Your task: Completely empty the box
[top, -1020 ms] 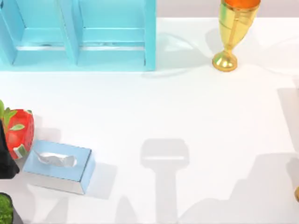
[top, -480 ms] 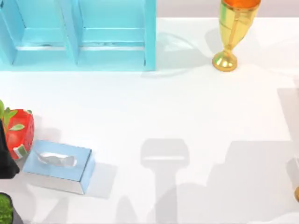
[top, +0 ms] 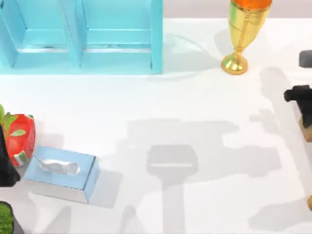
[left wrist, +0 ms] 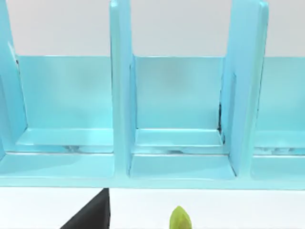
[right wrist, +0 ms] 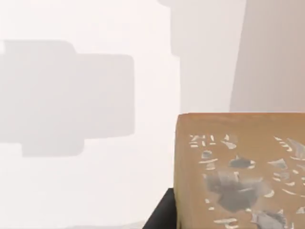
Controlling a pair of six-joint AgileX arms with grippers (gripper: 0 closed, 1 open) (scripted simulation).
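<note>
White counter [top: 195, 97] stretches bare beside the light-blue tissue box [top: 61, 173], which sits untouched, paper tuft showing; right gripper [top: 303, 105], holding a tan object, hangs well apart, emptying seemingly unstarted.

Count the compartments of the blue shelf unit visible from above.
2. The blue shelf unit at the table's far left shows one compartment on the left and one compartment beside it; more may lie past the frame's left edge.

white table [top: 195, 97], blue shelf unit [top: 83, 53] at back, soft shadows
</note>
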